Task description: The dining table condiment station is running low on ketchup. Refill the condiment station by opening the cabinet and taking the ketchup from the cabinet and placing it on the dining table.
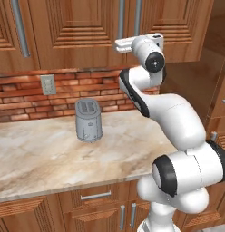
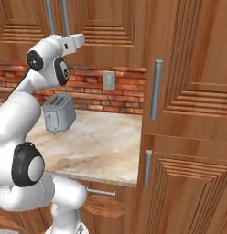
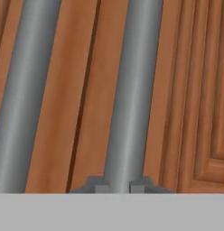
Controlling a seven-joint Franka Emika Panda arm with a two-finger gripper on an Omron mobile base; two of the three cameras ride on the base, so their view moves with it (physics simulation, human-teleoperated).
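Left base view: arm reaches up to the cabinet [image 1: 87, 27], wrist level with the two bar handles at the door seam. Claw end hidden behind the wrist here. Doors shut, so no ketchup to see; presumably inside. Toaster [image 1: 89, 120] stands on the bench [image 1: 37, 158] below, well clear of the arm.

Right base view: same reach from the other side. Hand points at the pair of handles above the brick wall [image 2: 120, 87]; fingertips not resolvable against the wood. Tall side cabinet [image 2: 188, 114] near on the right, with its own handles.

Hand view: claw [image 3: 119, 186] closed on the right handle [image 3: 132, 90], one dark fingertip on each side of the bar at the bottom edge. Left handle [image 3: 23, 90] just beside, untouched, door seam between the two. Bar's long axis runs up and away from the fingers, leaning slightly in this view, crossways to the grip.

Judgement: handle grasped, door not yet swung. Next move likely a pull back toward the base, arcing toward the hinge side. Risk: bar slipping lengthwise through the fingers.
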